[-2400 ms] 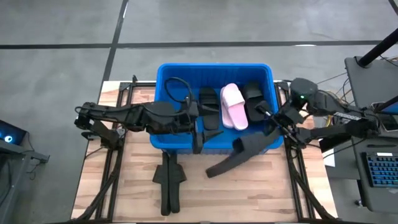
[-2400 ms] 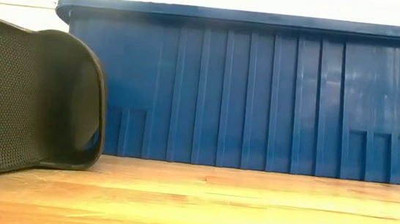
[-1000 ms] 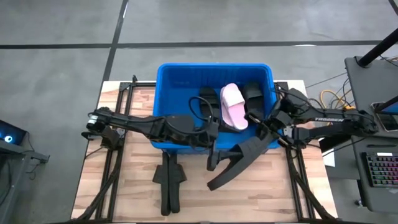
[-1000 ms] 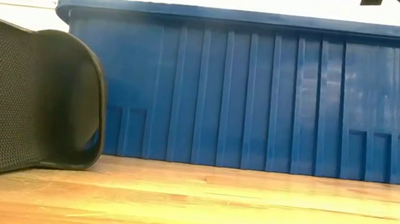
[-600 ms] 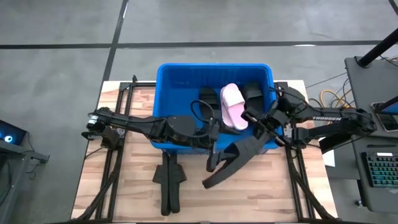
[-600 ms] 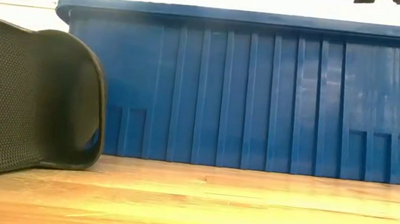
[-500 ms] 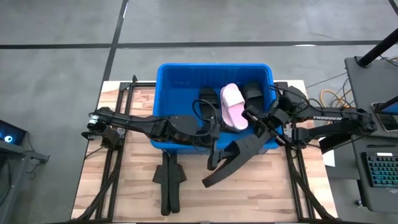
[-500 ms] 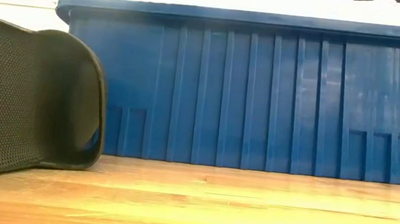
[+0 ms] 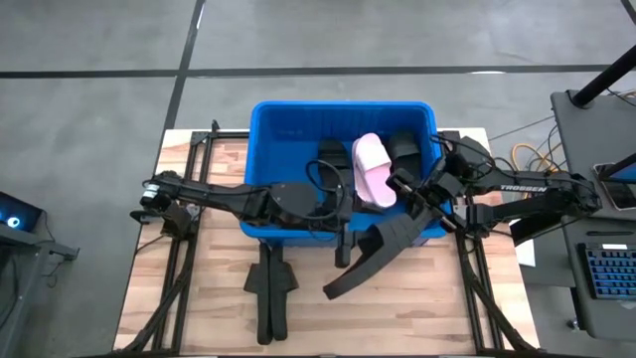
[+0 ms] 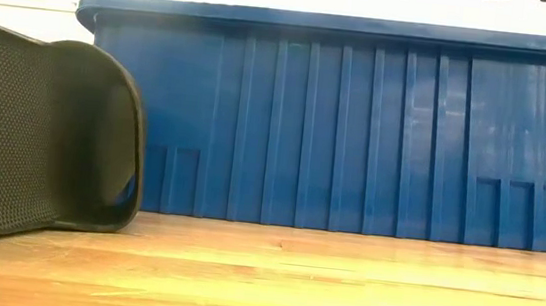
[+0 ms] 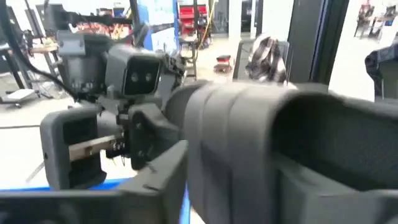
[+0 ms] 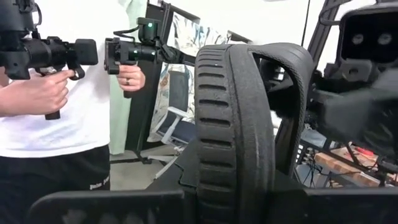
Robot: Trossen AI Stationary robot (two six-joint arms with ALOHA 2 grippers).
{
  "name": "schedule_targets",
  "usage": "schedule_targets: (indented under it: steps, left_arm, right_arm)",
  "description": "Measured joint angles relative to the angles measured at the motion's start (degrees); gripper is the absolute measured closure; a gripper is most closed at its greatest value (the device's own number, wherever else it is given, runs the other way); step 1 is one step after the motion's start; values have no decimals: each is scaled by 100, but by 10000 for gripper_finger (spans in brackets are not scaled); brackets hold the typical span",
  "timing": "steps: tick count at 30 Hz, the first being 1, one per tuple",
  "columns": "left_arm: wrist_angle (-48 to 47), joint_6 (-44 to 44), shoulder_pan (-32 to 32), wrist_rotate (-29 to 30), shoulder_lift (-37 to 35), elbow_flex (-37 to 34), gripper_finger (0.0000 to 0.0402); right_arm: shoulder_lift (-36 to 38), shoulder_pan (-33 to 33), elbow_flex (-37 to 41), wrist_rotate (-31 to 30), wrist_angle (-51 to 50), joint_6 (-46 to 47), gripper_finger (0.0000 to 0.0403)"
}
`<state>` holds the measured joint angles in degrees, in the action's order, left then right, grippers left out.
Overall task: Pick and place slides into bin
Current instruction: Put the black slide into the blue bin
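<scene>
Wooden table point(image 9: 219, 308): right gripper point(image 9: 405, 195), pinching a black slide point(image 9: 378, 251), should clear the bin point(image 9: 268, 124) rim while left gripper point(image 9: 343, 239) clamps its strap.

Bright blue ribbed bin point(image 9: 268, 124) holding two pale pink slides point(image 9: 372, 169) among black slides point(image 9: 405, 151); a black slide with a ridged sole point(image 12: 236, 137) held up in the right gripper and a black slide with fine dotted mesh texture point(image 10: 33, 140) on the pale wooden table point(image 9: 417, 298).

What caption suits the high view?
Both grippers meet at a black slide beside the blue bin.
</scene>
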<state>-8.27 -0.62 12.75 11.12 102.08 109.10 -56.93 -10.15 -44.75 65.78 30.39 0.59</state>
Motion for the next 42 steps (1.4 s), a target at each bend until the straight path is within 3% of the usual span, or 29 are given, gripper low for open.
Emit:
schedule_targets:
  steps: [6, 12, 18, 25, 31, 36, 42]
  left_arm:
    - [102, -34, -39, 134, 0, 0, 387]
    - [164, -533, -39, 115, -1, 0, 398]
    - [121, -796, -48, 141, -130, 4, 400]
    - [-32, -1146, -46, 305, -412, 9, 401]
    - [-401, -1282, -55, 1620, -743, 22, 401]
    - [-708, -1248, -55, 2792, -760, 26, 401]
    - [-1307, -1172, -118, 3364, -664, 20, 401]
  right_arm:
    - [4, -2, 2, -7, 2, 229, 369]
    - [42, 2, 2, -228, 30, 793, 362]
    - [87, -42, -35, -431, -20, 2148, 284]
    - [279, -459, -89, -302, -843, 2691, 213]
    - [520, -940, -238, -216, -2092, 2613, 197]
    - [787, -1232, -302, -289, -2282, 2616, 200]
    - [1156, -1462, -490, -479, -2291, 2777, 202]
